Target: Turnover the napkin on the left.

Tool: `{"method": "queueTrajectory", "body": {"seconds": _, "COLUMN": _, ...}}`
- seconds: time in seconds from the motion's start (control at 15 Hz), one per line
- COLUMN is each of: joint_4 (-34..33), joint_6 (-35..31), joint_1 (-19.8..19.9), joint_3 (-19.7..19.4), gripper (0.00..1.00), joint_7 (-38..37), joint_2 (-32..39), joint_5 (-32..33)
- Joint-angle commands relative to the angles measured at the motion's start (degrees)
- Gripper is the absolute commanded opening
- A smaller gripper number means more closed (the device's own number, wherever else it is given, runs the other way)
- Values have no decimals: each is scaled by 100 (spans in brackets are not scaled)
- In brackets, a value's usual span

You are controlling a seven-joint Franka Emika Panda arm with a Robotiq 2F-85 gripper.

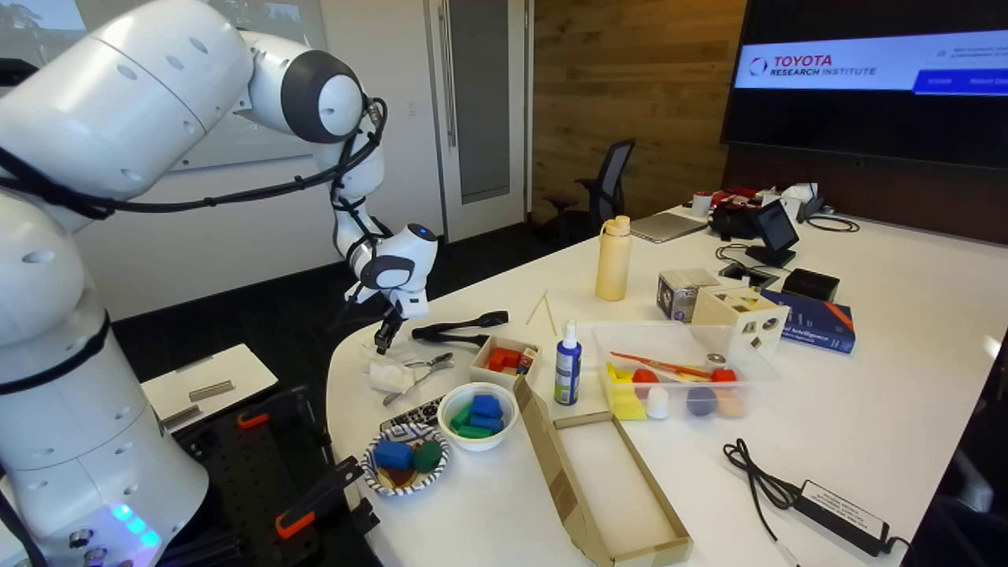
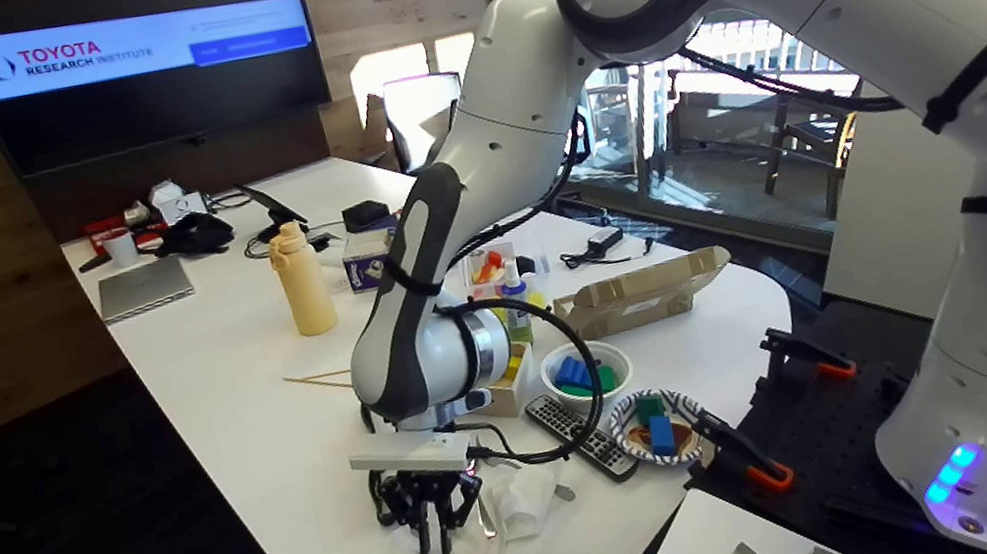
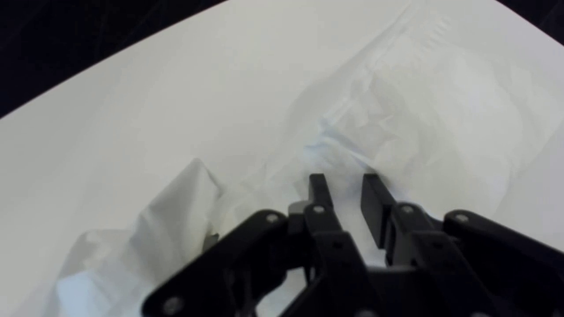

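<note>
Near the rounded corner of the worktop [image 2: 215,367] lies the thin napkin [image 3: 462,114] – presumably your left one – spread and wrinkled. Your hand [image 3: 346,187] is low over it, slightly parted, pinching nothing you can see. Farther from that corner sits a bunched napkin [image 2: 525,502]. Gripping, lifting and turning all seem left to do.

An office meeting room: a "Toyota Research Institute" screen [image 1: 858,110] hangs beyond the table [image 1: 866,402], a chair [image 1: 614,175] stands beside the table, and a laptop [image 2: 145,290] lies on it.

Napkin [image 3: 458,114] on table [image 2: 253,411] (tool [image 3: 344,177] over it).
</note>
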State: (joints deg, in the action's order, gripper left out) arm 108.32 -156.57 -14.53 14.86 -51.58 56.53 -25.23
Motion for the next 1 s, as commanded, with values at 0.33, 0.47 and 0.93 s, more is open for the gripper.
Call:
{"method": "queueTrajectory", "body": {"seconds": 0.33, "joint_4": -333, "joint_6": 459, "joint_1": -186, "joint_3": -133, "gripper": 98, "joint_7": 43, "joint_2": 111, "joint_5": 46}}
{"method": "queueTrajectory", "body": {"seconds": 0.47, "joint_4": -384, "joint_6": 547, "joint_1": -206, "joint_3": -175, "gripper": 59, "joint_7": 9, "joint_2": 124, "joint_5": 45}}
{"method": "queueTrajectory", "body": {"seconds": 0.93, "joint_4": -646, "joint_6": 794, "joint_1": -234, "joint_3": -262, "gripper": 11, "joint_7": -18, "joint_2": 298, "joint_5": 68}}
